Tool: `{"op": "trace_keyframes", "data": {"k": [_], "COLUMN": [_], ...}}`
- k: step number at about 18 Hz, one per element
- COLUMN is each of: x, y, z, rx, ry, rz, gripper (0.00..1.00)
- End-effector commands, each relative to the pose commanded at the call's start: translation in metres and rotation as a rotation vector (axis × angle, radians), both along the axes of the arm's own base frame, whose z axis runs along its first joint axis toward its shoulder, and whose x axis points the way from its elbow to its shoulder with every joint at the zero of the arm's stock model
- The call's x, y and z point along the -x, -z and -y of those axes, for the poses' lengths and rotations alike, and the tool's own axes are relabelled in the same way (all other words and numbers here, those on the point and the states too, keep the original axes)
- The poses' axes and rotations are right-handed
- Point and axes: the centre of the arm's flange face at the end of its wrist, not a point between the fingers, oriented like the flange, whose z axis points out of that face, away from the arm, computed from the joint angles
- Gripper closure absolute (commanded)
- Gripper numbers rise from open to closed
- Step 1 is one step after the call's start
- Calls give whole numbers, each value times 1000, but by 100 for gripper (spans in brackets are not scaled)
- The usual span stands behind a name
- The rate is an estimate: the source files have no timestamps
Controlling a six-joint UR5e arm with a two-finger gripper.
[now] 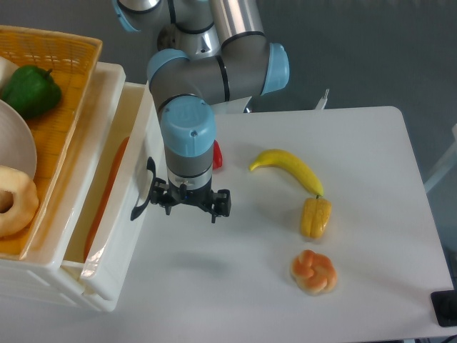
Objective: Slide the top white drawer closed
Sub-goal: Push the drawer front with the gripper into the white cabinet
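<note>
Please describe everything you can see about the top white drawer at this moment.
The top white drawer is a deep rectangular tub of glossy white plastic, seen from above. It is partly open, sticking out of the cabinet toward the table. A black arched handle sits on its front wall. Inside lies a long orange carrot. The claw is right at the front wall beside the handle; whether it touches cannot be told. An orange basket rests on the cabinet above.
</note>
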Motion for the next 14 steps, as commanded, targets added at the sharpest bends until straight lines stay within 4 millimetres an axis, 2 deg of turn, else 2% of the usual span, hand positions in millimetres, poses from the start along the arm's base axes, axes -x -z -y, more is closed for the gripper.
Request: {"op": "trace_keyframes", "data": {"k": [14], "x": [-18], "y": [1], "z": [-8], "rx": [2], "ry": [26], "rz": [2], "gripper": [0]}}
